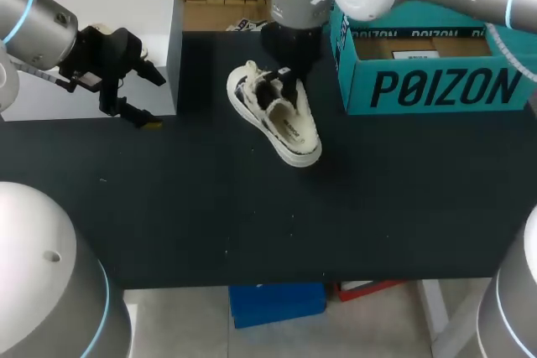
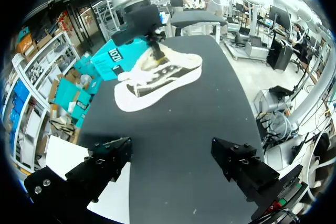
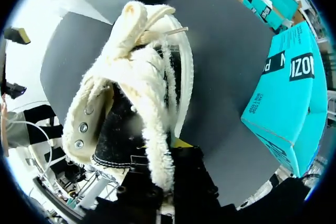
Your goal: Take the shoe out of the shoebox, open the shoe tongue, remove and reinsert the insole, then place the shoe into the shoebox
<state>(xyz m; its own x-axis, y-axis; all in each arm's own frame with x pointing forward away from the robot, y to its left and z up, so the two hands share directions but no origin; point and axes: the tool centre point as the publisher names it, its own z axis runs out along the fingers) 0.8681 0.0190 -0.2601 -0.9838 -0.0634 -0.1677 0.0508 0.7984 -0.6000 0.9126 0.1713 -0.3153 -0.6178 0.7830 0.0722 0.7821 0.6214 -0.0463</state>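
Observation:
A cream, fuzzy-trimmed shoe (image 1: 284, 123) hangs over the black table (image 1: 252, 224), left of the teal shoebox (image 1: 428, 73). My right gripper (image 1: 285, 79) holds the shoe at its opening. In the right wrist view it (image 3: 164, 179) is shut on the fuzzy tongue (image 3: 152, 129), which runs back between its fingers, with the shoe's dark inside (image 3: 115, 135) beside it. My left gripper (image 1: 144, 100) hangs open at the far left, apart from the shoe. In the left wrist view its fingers (image 2: 113, 158) stand wide with nothing between them, and the shoe (image 2: 157, 77) is ahead.
A white box (image 1: 109, 14) stands at the back left, just behind my left gripper. The open shoebox (image 3: 291, 98) fills the back right corner. Bare black table stretches along the whole front.

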